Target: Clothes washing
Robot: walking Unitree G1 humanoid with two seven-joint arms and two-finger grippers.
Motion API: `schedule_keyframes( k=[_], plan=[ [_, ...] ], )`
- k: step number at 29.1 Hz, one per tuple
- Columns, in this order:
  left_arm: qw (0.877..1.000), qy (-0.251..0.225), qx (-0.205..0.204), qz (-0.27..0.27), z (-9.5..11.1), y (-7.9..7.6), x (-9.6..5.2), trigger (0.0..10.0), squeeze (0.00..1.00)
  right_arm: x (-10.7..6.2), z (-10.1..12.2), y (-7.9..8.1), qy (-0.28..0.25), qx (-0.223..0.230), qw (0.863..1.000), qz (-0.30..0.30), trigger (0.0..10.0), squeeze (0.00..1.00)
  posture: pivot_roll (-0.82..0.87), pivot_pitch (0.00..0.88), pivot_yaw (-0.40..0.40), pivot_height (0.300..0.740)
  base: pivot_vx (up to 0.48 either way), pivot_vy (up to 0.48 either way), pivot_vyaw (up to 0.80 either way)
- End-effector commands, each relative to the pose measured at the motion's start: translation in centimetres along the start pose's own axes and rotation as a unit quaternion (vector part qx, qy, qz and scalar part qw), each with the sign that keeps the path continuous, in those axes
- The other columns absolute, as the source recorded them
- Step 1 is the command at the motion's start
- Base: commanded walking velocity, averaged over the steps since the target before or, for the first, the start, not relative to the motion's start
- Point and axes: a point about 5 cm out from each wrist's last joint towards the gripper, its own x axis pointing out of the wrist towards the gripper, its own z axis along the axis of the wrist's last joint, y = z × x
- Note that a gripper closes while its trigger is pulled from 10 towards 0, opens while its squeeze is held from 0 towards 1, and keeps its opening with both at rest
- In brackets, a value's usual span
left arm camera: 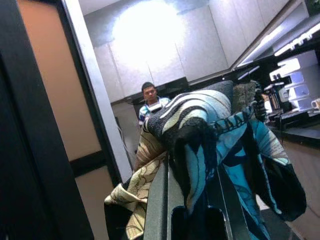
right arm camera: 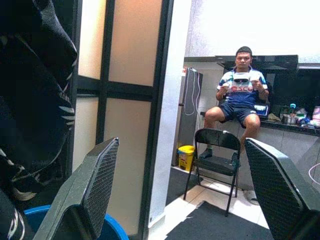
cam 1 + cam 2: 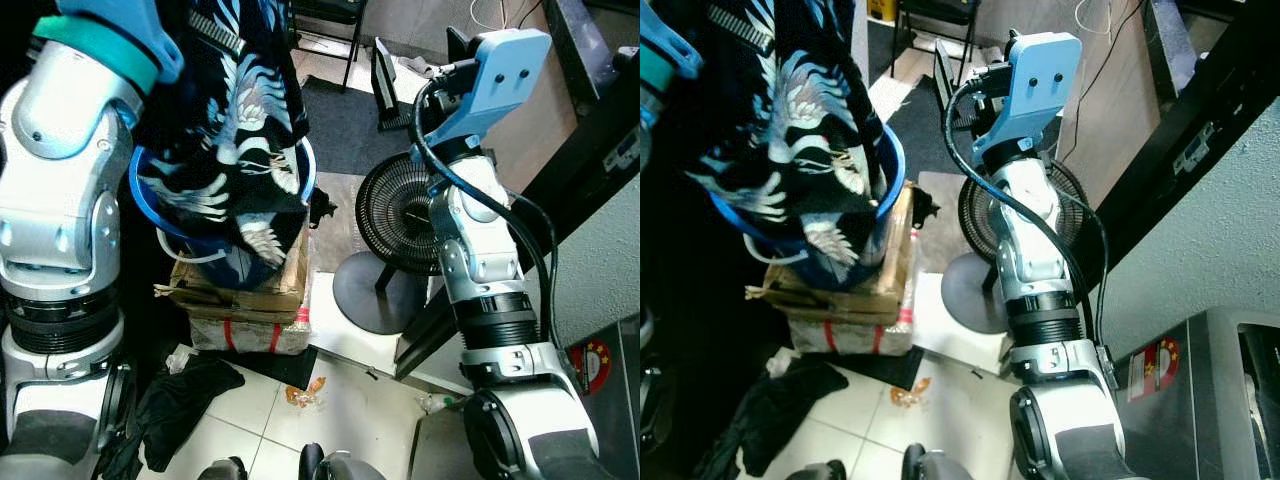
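The left gripper (image 1: 192,200) is raised, clamped on a dark patterned shirt (image 3: 240,140) that hangs into the blue tub (image 3: 150,200) on a cardboard box (image 3: 240,290); the right gripper (image 2: 185,200) gapes wide and empty, beside a fan (image 3: 400,215); a person (image 2: 241,95) sits beyond.

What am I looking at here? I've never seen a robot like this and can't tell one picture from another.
It is a humanoid robot with two silver arms. The two wide pictures come from cameras in its head, looking down. The other two come from cameras on its wrists, looking along the black fingers.

The left gripper is shut on a dark patterned garment, holding it up above a blue basket. The basket sits on a cardboard box. The right gripper is raised, open and empty. A fan stands on the floor, with a dark cloth lying on the tiles. A person sits in the background.
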Motion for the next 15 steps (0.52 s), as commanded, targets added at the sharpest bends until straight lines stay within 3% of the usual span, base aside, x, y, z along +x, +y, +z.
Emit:
schedule_keyframes(
  k=[1,8,15],
  plan=[
    [0.999,0.04,-0.031,0.013,-1.8,0.0,-0.6,10.0,0.0,-0.4,-0.3,-0.6,0.009,-0.004,1.0,-0.011,10.0,0.0,0.11,0.057,-0.045,0.74,0.0,0.0,0.0],
    [0.992,0.101,-0.051,0.049,-4.5,0.4,-2.0,10.0,0.0,-1.2,-1.3,-1.1,0.032,-0.002,0.999,-0.022,10.0,0.0,0.11,0.064,-0.046,0.74,0.0,0.0,0.0],
    [0.982,0.131,-0.122,0.068,-5.8,1.0,-2.6,10.0,0.0,-1.8,-2.2,-0.9,0.056,0.016,0.998,-0.032,10.0,0.0,0.11,0.067,-0.042,0.74,0.0,0.0,-0.69]
  ],
)
